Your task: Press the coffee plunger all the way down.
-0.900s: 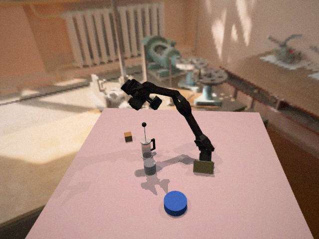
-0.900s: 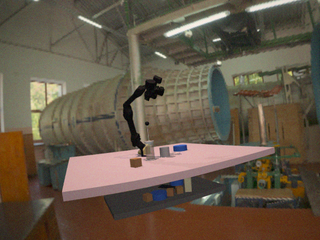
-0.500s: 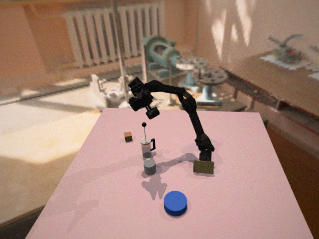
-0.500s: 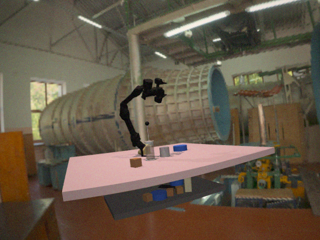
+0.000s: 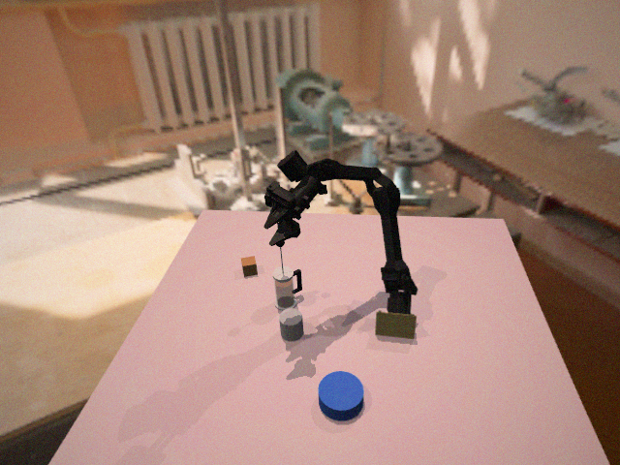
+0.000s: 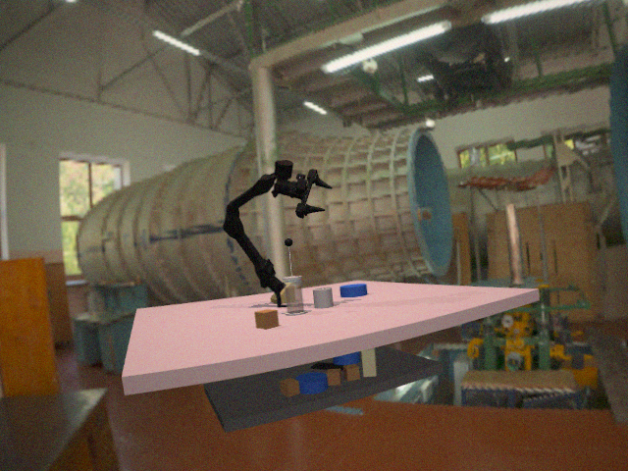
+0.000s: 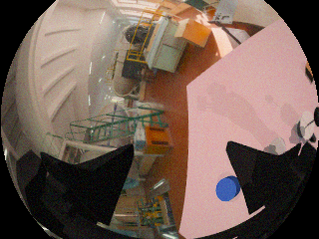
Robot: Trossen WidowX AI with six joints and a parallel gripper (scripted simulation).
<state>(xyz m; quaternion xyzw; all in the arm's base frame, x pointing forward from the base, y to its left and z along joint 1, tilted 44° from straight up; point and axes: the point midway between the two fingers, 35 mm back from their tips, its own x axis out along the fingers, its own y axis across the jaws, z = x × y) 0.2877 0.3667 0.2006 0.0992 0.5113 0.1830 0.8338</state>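
The coffee press stands upright on the table, a clear beaker with a black handle. Its thin rod stands far out of the lid, with the round black knob on top. The press also shows partly at the right edge of the wrist view, beyond a finger. My gripper is wide open and empty. In the exterior view it hangs above the knob and to its right, apart from it, with the fingers pointing sideways. In the top view the lower finger overlaps the knob's top.
A grey cylinder stands close to the press. An orange-brown cube lies on its other side. A blue disc lies farther off. An olive block stands by the arm's base.
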